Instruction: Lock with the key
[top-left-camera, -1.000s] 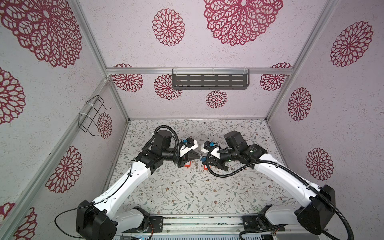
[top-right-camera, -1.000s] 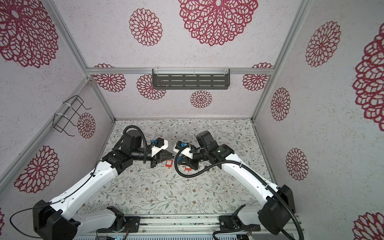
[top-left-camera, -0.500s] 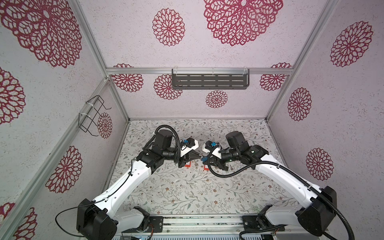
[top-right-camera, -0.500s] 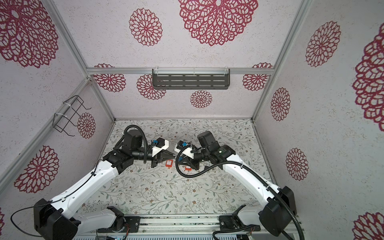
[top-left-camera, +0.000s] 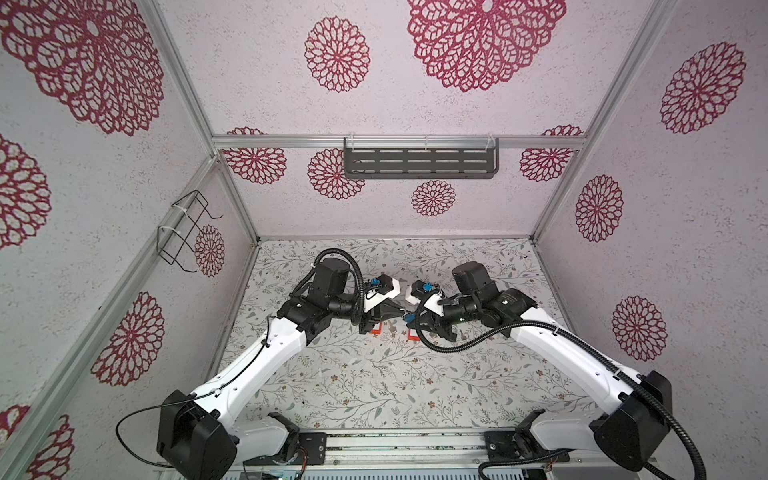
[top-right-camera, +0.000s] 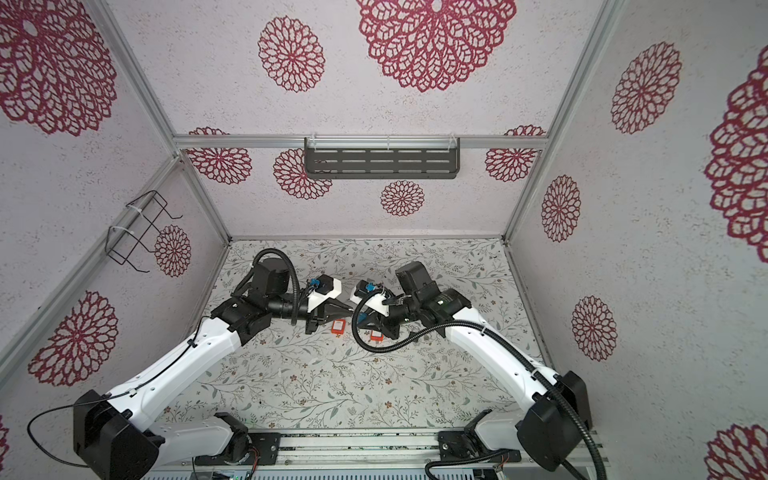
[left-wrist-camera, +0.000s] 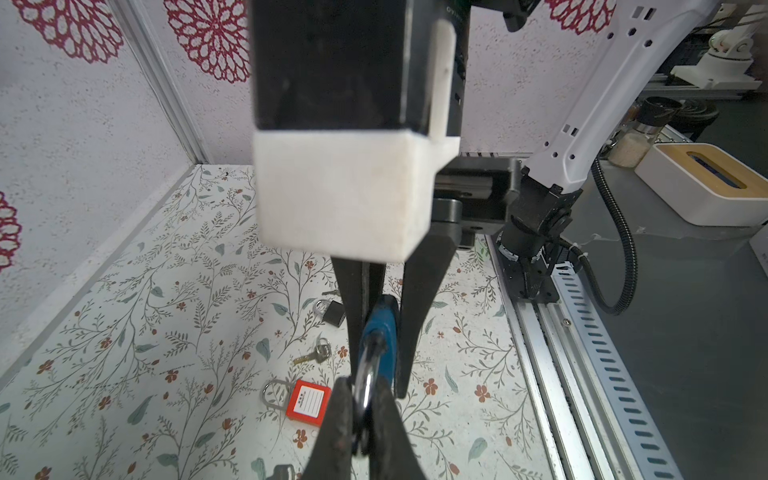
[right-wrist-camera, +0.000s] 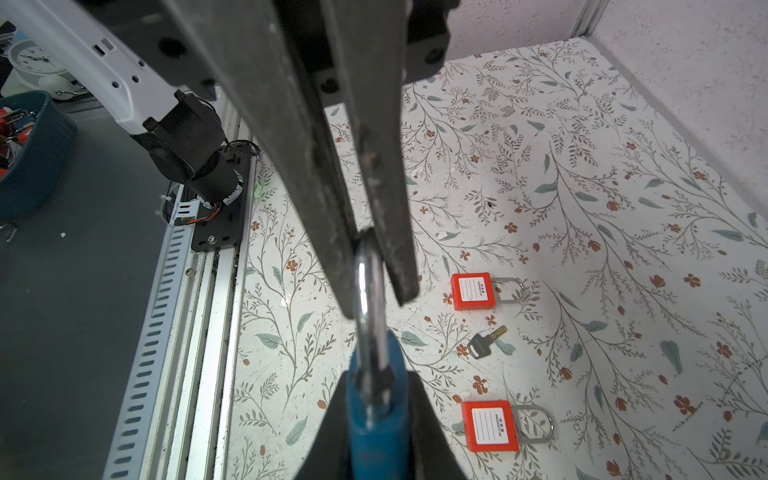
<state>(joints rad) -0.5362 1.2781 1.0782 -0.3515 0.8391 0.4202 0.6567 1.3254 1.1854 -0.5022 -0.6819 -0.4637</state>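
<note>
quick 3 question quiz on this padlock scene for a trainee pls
1. Which part of the blue padlock does the left gripper pinch? A body, B shackle, C keyhole
2. True or false: the right gripper is open and empty.
3. How many red padlocks lie on the table?
Key: 1 B. 2 False, it grips the blue padlock's body. 3 Two.

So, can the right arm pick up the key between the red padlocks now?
Probably not yet: the right tool is shut on the blue padlock, whose shackle the left tool pinches. The key itself lies uncovered on the table.
</note>
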